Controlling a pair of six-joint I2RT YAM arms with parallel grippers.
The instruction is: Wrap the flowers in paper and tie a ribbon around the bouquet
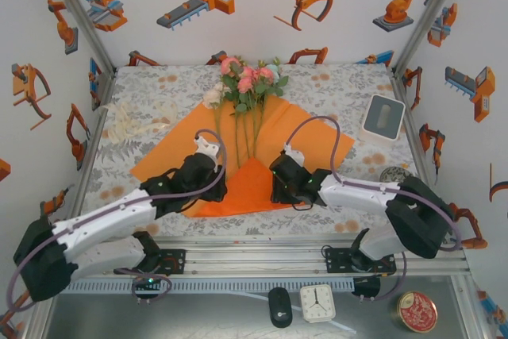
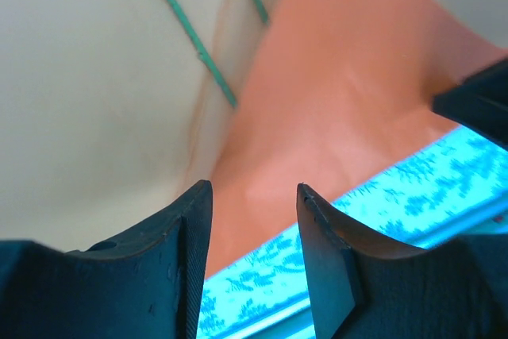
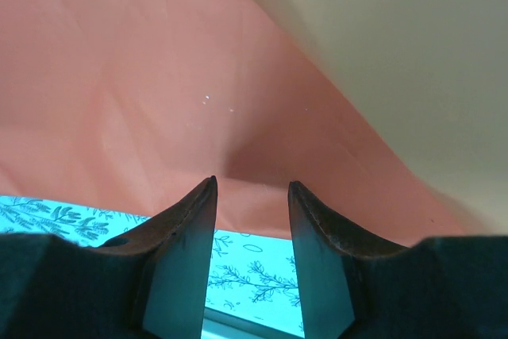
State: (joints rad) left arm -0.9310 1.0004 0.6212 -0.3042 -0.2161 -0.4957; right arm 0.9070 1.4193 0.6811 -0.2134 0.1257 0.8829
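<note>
Stems of the flowers hide under the folded paper — left gripper and right gripper both spread.

There is 1 bunch of flowers, 1 orange paper, 1 ribbon, 1 white box, 1 clock, 1 round red tin and 2 robot arms.
</note>
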